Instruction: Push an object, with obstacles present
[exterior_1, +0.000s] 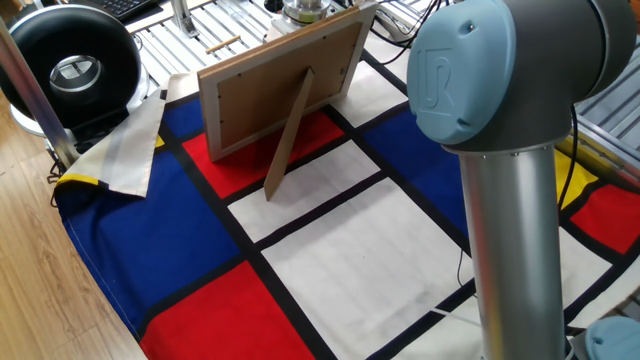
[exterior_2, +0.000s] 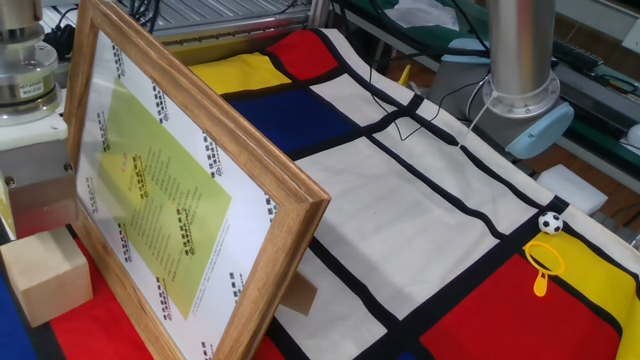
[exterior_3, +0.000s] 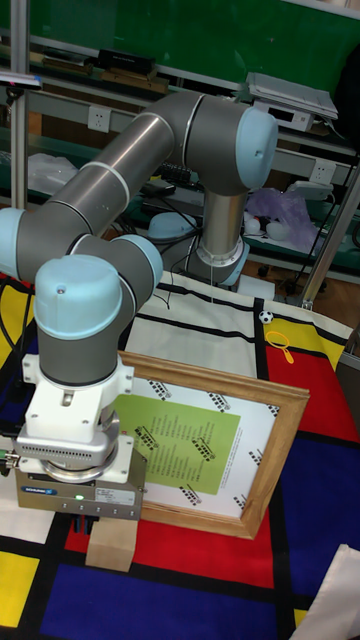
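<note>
My gripper (exterior_3: 105, 520) hides its fingers, state unclear, above the wooden block (exterior_2: 45, 276), whose long axis parallels the picture frame (exterior_2: 190, 190).

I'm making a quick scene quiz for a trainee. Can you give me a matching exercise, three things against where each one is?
Things:
1. pale wooden block
2. wooden-framed picture with green sheet
3. small black-and-white ball

Places:
A. at the cloth's edge, by a yellow toy magnifier
B. propped upright on a rear strut
C. under the gripper, in front of the frame's glass

Pairs: 1-C, 2-B, 3-A
</note>
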